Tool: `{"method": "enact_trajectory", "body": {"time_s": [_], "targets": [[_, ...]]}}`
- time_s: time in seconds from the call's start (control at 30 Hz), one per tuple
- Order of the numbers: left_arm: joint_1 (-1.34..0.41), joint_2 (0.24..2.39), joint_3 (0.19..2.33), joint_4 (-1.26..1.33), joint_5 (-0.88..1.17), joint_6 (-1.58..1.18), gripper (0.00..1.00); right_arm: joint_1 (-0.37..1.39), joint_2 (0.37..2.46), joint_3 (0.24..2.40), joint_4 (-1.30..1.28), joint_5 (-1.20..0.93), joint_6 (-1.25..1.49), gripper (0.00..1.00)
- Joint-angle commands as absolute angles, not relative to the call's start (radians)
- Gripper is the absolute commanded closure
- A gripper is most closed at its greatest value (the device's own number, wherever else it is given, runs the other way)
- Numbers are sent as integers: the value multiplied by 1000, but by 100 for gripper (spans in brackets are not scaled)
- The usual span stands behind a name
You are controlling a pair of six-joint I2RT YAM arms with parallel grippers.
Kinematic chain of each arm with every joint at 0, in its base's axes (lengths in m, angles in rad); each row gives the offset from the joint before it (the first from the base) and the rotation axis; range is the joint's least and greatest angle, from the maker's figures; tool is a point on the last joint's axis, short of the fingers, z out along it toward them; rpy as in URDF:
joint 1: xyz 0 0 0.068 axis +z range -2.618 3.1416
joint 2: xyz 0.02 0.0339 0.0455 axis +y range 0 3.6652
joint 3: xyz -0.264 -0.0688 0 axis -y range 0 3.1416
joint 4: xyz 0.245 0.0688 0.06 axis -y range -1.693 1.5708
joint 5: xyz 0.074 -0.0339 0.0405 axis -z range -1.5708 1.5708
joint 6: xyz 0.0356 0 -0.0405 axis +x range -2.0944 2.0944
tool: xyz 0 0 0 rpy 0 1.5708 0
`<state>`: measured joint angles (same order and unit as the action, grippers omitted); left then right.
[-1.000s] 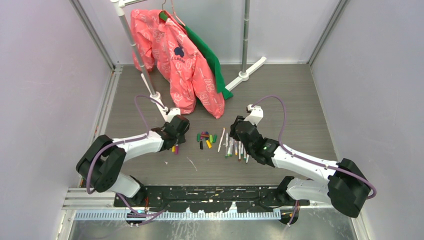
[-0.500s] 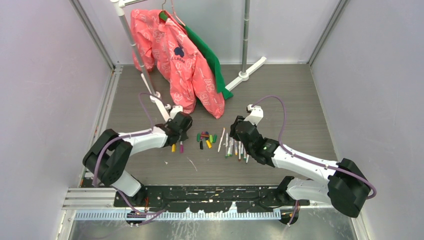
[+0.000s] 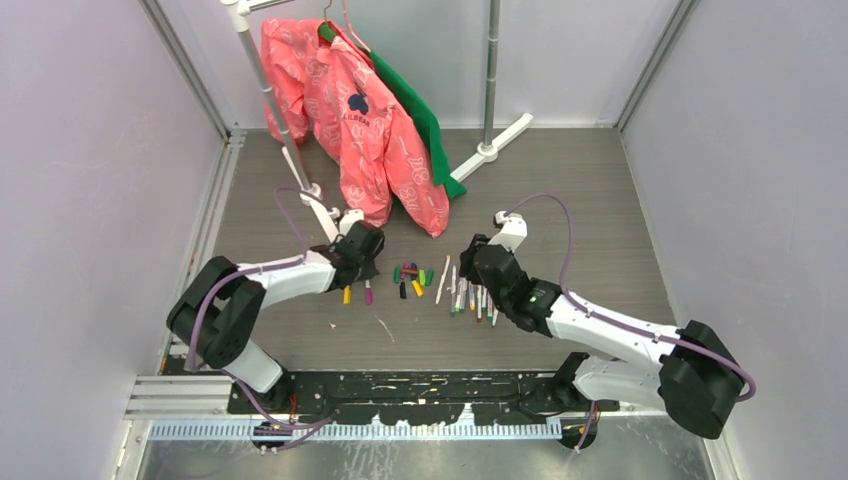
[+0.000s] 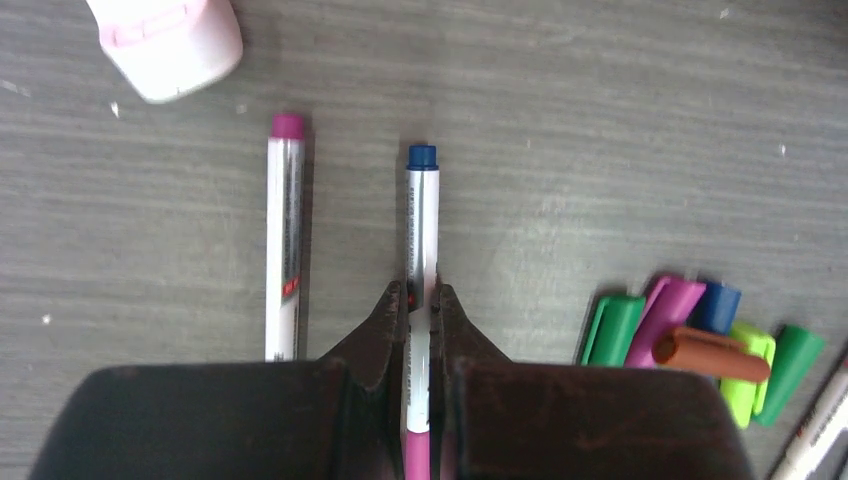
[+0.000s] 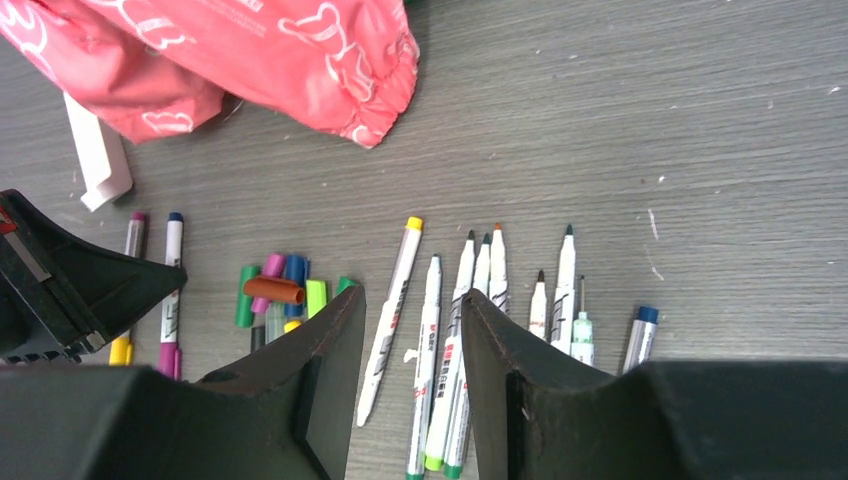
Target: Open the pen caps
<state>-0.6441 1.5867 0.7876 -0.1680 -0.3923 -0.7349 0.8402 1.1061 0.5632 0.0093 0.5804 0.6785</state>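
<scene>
My left gripper is shut on the barrel of a white pen lying on the table. The pen has a blue end pointing away and a purple cap between my jaws near the palm. A second white pen lies parallel on its left; its yellow cap shows in the right wrist view. Loose pen caps in green, purple, blue and orange are piled to the right, also in the top view. My right gripper is open and empty over a row of uncapped pens.
A pink jacket and a green garment hang from a rack at the back, the jacket's hem near the pens. The rack's white foot lies just beyond my left gripper. One pen with a blue cap lies at the row's right end.
My left arm has moved slightly right, with the two capped pens still in view below the gripper. The purple-capped pen has shifted slightly right. My right arm has barely moved.
</scene>
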Motion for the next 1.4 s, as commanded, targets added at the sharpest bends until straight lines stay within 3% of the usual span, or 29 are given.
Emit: {"method": "enact_trajectory", "body": {"time_s": [0.0,0.2,0.53,1.37], "targets": [[-641,1476,737,-155,-302,-768,100,835,1069,536,120,476,637,54],[-641,1361,707,-89,-229,-798,100,837,1129,507,309,205,618,54],[-640,1278,673,20,-115,-834,100,840,1253,523,465,-43,638,50],[-641,1365,674,201,60,-943,100,868,1426,571,603,-173,658,48]]}}
